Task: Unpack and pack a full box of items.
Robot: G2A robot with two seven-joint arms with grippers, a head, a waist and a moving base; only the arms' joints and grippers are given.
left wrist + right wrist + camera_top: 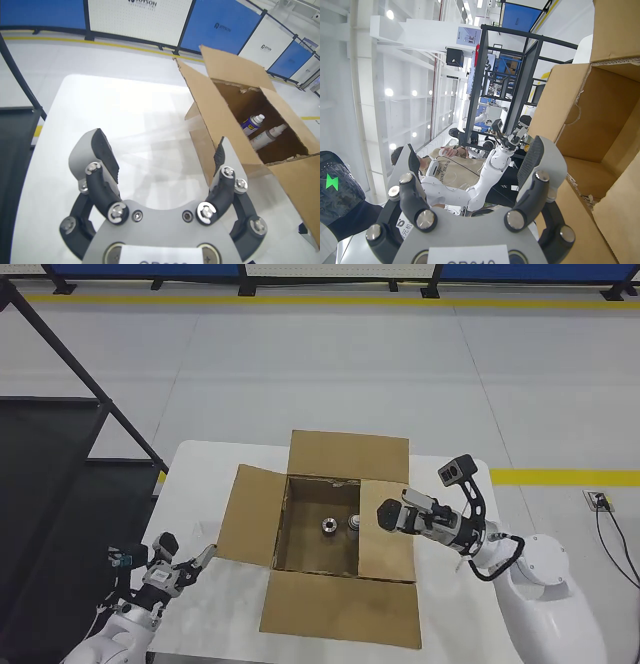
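The box point(335, 534) stood open on the tabletop point(208, 492), flaps spread. From above, its contents showed as two round tops. The left wrist view gave their sides: a blue-labelled can point(252, 123) beside a white bottle point(268, 136), print too small to read. The left gripper point(160, 137) hung over bare tabletop beside the box, jaws wide and empty. The right gripper point(390, 514) sat over the box's right flap, jaws likewise wide and empty.

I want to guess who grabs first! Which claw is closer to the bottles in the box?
Right. The right claw hangs over one flap of the box, just beside the bottles. The left claw is out over the table, past the opposite flap.
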